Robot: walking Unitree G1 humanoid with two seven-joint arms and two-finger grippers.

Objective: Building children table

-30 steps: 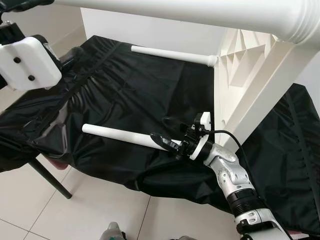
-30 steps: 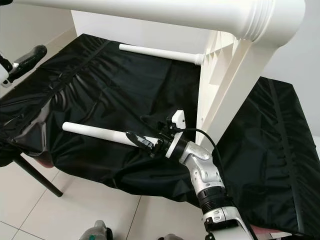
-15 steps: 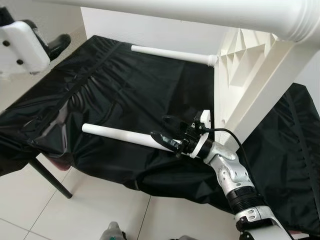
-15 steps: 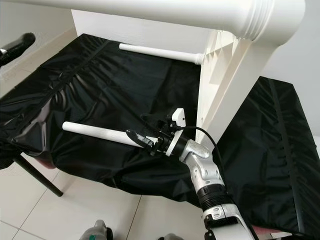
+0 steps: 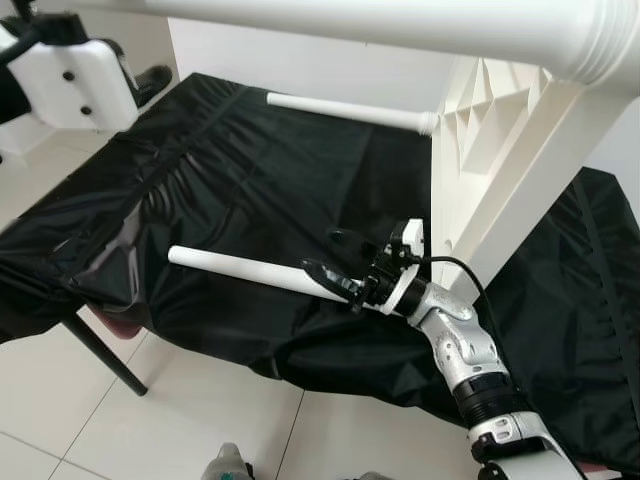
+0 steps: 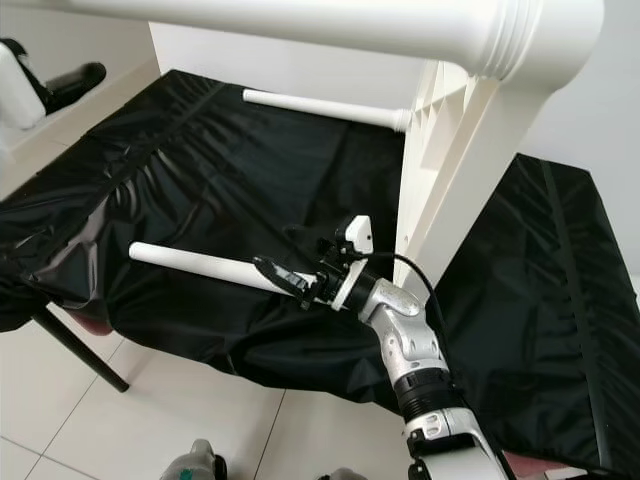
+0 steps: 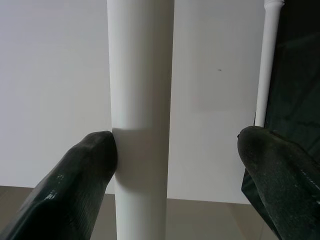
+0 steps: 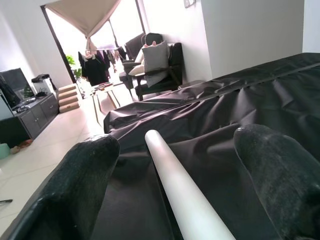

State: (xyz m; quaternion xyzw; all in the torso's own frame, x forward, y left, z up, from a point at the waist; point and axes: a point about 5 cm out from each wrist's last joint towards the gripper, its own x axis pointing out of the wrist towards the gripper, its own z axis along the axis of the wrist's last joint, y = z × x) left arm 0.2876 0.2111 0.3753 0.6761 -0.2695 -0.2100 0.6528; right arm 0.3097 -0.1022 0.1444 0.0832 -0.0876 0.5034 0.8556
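**Mounted table leg between parted right fingers; left fingers astride a mounted leg**

Nearest the camera, pale glossy floor tiles [image 5: 190, 410] run beneath the work surface. The silver, jointed right arm reaches forward and to the left. The right gripper [image 5: 335, 272] sits near the frame end of a mounted table leg [image 5: 240, 271], a smooth white round tube lying flat on the black cloth [image 5: 230, 180]. Its two long black fingers stand parted on either side of that end. In the right wrist view the fingers [image 8: 75, 185] are well apart, and the tube runs between them with a gap on both sides.

The cloth is thin, shiny and creased, gathered into folds along a seam, and drapes over the near edge. A dark slanted support leg [image 5: 100, 355] shows under its left corner.

To the right stands the upturned white plastic table frame [image 5: 480, 150], with ribbed triangular webbing at its corner. A second white leg [image 5: 345, 110] projects from it over the far cloth. A thicker leg with a ringed collar [image 5: 400, 25] crosses overhead.

At upper left, the left gripper [image 7: 175, 150] is open. One finger [image 7: 85, 165] touches a white cylinder; the other stands clear of it.
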